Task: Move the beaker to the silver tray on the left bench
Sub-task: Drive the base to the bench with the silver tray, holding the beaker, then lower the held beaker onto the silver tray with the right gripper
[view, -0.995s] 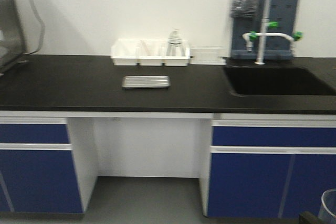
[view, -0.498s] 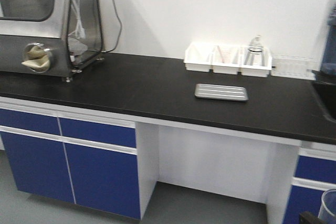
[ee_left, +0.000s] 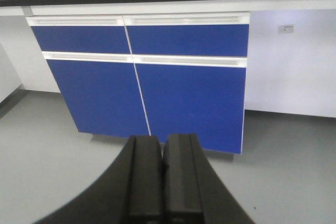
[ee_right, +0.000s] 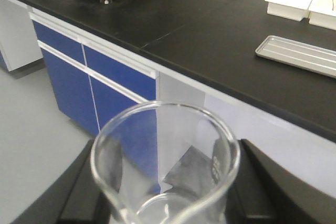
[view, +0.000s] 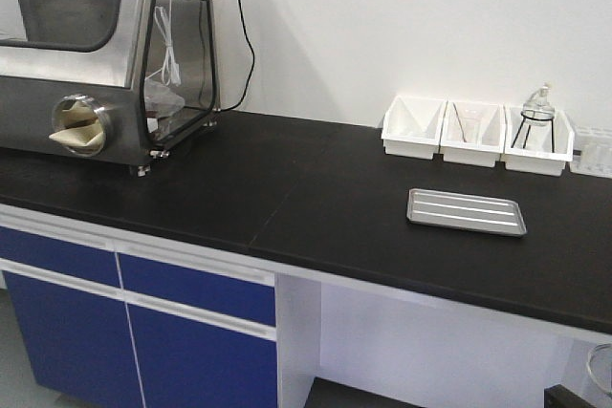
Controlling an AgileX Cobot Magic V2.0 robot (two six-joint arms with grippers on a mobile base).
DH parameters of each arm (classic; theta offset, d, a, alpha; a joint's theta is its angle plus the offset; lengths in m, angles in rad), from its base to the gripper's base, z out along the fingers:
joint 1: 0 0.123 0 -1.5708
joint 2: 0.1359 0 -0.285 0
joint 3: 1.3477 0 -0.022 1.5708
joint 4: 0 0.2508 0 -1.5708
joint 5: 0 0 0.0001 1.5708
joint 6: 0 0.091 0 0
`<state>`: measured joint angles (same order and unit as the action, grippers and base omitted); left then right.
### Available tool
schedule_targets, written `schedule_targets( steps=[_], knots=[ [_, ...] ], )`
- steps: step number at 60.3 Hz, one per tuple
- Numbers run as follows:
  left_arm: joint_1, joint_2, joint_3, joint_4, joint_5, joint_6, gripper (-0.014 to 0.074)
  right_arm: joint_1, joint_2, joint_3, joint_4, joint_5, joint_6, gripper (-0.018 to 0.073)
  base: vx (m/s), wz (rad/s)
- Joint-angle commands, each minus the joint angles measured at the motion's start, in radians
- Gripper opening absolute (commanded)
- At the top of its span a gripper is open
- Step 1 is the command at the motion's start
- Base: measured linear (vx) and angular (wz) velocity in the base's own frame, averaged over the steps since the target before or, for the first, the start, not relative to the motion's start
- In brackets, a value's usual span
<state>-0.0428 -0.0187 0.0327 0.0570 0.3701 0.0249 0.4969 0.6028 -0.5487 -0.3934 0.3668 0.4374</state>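
Note:
The clear glass beaker point(ee_right: 165, 171) sits between my right gripper's point(ee_right: 165, 203) black fingers, held above the level of the bench top; its rim also shows at the front view's bottom right corner point(view: 602, 370). The silver tray point(view: 466, 211) lies empty on the left bench's black countertop point(view: 287, 198), in front of the white bins; it also shows in the right wrist view point(ee_right: 299, 54). My left gripper point(ee_left: 163, 148) is shut and empty, facing the blue cabinet doors.
Three white bins point(view: 475, 133) stand against the wall, the right one holding a round flask on a black stand point(view: 537, 117). A steel glove box point(view: 96, 54) with cables stands at the bench's left. Blue cabinets point(view: 134, 322) sit below, with an open knee space to their right.
The front view has swung left along the bench: the sink and tap have left the frame, the glove box has come in, and the tray and bins have shifted right.

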Motion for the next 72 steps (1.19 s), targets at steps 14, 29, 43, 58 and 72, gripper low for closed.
schedule_targets(
  steps=[14, 29, 43, 58, 72],
  knots=[
    [-0.007, -0.007, 0.020, -0.003, -0.075, -0.002, 0.0001, -0.001, -0.002, -0.031, -0.022, -0.081, -0.002, -0.0011, 0.42, -0.09],
    [-0.007, -0.007, 0.020, -0.003, -0.075, -0.002, 0.0001, -0.001, -0.002, -0.031, -0.022, -0.081, -0.002, -0.0011, 0.43, -0.21],
    [-0.007, -0.007, 0.020, -0.003, -0.075, -0.002, 0.0001, -0.001, -0.002, -0.031, -0.022, -0.081, -0.002, -0.0011, 0.39, -0.32],
    [-0.007, -0.007, 0.020, -0.003, -0.075, -0.002, 0.0001, -0.001, -0.002, -0.031, -0.022, -0.081, -0.002, -0.0011, 0.35, -0.34],
    [-0.007, -0.007, 0.020, -0.003, -0.075, -0.002, 0.0001, -0.001, -0.002, -0.031, -0.022, -0.081, -0.002, -0.0011, 0.31, -0.30]
  ],
)
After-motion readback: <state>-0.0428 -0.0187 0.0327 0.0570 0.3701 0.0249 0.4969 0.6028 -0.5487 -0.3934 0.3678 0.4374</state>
